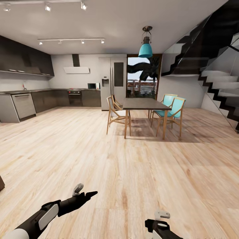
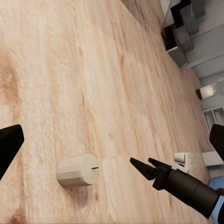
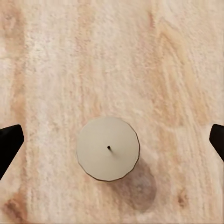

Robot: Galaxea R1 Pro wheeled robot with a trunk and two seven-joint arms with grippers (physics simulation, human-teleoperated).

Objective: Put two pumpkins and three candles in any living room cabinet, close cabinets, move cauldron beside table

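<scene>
Low in the right wrist view, a cream candle (image 3: pixel 108 148) stands upright on the wood floor (image 3: pixel 112 56) between the right gripper's (image 3: pixel 112 140) spread-apart, empty fingertips; the left wrist view shows the same candle (image 2: pixel 78 171) at lower left, between the left gripper's (image 2: pixel 112 144) wide, empty tips. At the head view's bottom edge both arms hang low. Mid-frame beyond stands a dining table (image 1: pixel 145 104). By the look of it, nothing has been stowed yet.
</scene>
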